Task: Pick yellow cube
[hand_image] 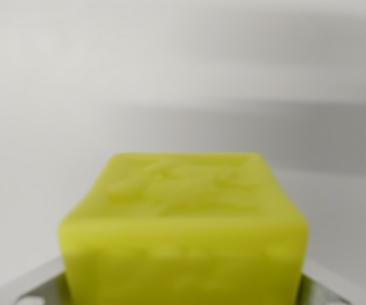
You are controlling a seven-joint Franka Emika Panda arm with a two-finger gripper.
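Observation:
The yellow cube [183, 229] fills the lower middle of the wrist view, very close and blurred, with a bumpy top face. My gripper [183, 293] has its grey metal fingers [24, 289] showing at the bottom left and bottom right corners. They press against the cube's two sides, so the gripper is shut on the cube. The cube's lower part and the fingertips are cut off by the bottom edge of the view.
Behind the cube lies a plain white surface [107, 76], out of focus. A broad grey shadow band [284, 133] crosses it on the wrist view's right.

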